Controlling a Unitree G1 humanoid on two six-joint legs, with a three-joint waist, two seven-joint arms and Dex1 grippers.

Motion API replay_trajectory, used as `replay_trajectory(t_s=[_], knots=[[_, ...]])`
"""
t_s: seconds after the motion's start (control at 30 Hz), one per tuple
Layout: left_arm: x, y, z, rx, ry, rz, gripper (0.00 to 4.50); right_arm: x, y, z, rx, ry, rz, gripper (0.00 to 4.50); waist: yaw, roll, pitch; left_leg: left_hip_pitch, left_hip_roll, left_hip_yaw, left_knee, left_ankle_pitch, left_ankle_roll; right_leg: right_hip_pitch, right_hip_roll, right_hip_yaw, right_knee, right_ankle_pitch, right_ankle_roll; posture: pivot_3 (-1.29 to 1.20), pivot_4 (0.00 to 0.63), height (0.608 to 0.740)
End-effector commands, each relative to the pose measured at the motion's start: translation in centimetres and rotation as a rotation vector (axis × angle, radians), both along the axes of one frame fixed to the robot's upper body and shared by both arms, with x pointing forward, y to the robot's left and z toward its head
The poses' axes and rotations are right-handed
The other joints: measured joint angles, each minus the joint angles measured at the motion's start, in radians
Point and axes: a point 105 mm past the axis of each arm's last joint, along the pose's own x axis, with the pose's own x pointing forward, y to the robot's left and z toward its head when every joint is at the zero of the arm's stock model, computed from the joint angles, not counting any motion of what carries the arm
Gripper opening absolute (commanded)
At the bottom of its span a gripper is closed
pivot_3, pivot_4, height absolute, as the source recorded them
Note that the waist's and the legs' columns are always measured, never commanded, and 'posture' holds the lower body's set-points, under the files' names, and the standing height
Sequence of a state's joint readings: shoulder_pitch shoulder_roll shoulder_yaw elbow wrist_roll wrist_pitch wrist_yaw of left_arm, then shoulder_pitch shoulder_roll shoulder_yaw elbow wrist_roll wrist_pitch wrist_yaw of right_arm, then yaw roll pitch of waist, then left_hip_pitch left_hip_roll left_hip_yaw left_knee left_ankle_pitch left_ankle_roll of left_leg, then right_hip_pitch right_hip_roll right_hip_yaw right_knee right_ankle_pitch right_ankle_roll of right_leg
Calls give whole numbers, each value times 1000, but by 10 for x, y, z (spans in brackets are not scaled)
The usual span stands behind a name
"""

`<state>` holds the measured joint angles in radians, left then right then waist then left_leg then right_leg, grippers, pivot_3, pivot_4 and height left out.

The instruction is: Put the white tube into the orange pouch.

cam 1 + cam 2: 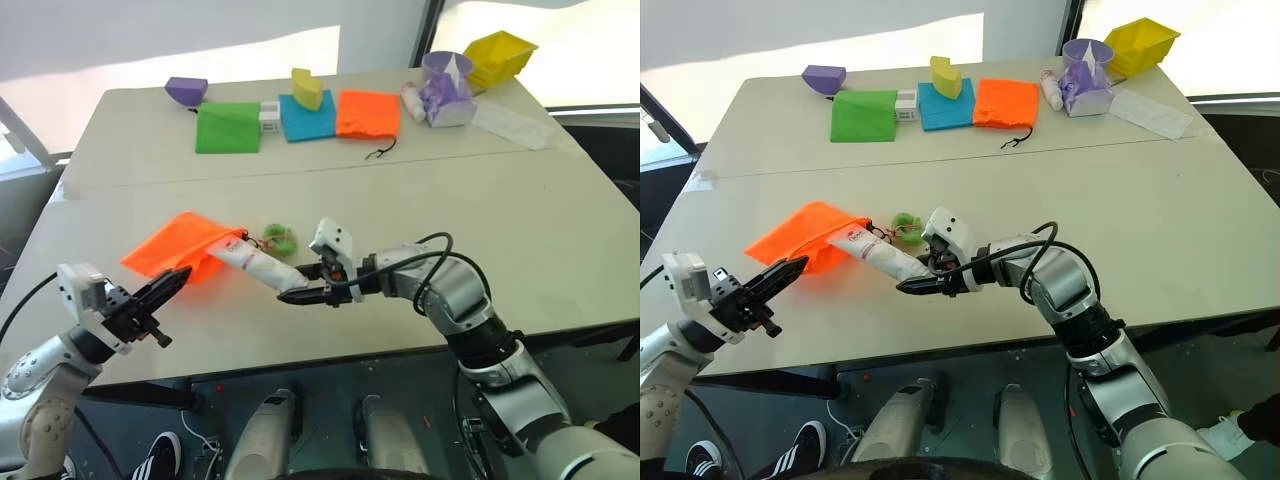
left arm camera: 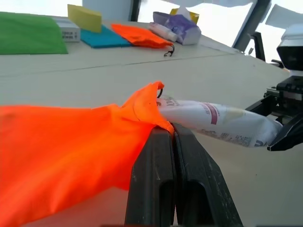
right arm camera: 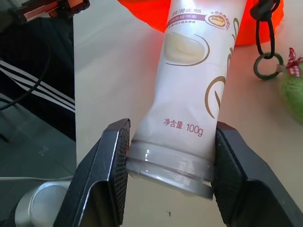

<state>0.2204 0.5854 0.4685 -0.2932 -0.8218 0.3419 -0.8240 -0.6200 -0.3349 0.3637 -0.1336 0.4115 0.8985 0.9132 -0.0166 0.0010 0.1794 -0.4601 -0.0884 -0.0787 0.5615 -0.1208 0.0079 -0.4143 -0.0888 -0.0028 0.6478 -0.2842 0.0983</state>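
The right tool [image 3: 168, 175] grips the white tube [image 1: 258, 267] by its cap end. Its far end sits inside the orange pouch [image 1: 178, 243], whose mouth edge the left tool [image 2: 173, 137] pinches.

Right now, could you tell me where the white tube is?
Near the table's front edge, the white tube is held by the right hand, its far end inside the orange pouch.
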Motion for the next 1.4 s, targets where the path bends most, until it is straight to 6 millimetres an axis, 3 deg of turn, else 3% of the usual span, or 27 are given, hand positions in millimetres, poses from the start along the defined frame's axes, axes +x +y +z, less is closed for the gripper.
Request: replay_trajectory(t_s=[0.03,0.27,0.77,0.97,1.07,1.27,1.4], knots=[[2,14,14,-82,-30,51,0,-14,3,19,43,-39,87,1799,0,0,0,0,0,0,0,0,0,0,0,0,0,0,0,0,150,740],[3,16,13,-193,20,30,0,-10,7,29,65,-57,86,1799,-4,0,0,0,0,0,0,0,0,0,0,0,0,0,0,0,150,740],[0,3,12,-183,46,-55,0,-4,22,14,16,-68,82,1799,-3,0,0,0,0,0,0,0,0,-1,0,0,0,0,0,0,150,740],[-1,-6,8,-36,10,-84,0,0,29,10,5,-77,74,1799,-3,0,0,0,0,0,-1,0,0,-1,0,0,0,0,0,0,150,740],[0,-8,2,53,-6,-89,0,-2,26,18,39,-56,85,1799,-1,0,0,-1,0,0,-1,0,0,-2,0,0,-1,0,0,0,150,740],[1,-8,-1,102,-34,-88,0,-4,24,30,94,-15,102,1799,-2,0,0,-1,0,0,-2,0,0,-2,0,0,0,0,0,0,150,740],[0,-18,2,132,-62,-112,0,-5,24,25,65,-44,97,1799,-3,0,0,-1,0,1,-2,0,0,-4,0,0,0,0,0,0,150,740]])
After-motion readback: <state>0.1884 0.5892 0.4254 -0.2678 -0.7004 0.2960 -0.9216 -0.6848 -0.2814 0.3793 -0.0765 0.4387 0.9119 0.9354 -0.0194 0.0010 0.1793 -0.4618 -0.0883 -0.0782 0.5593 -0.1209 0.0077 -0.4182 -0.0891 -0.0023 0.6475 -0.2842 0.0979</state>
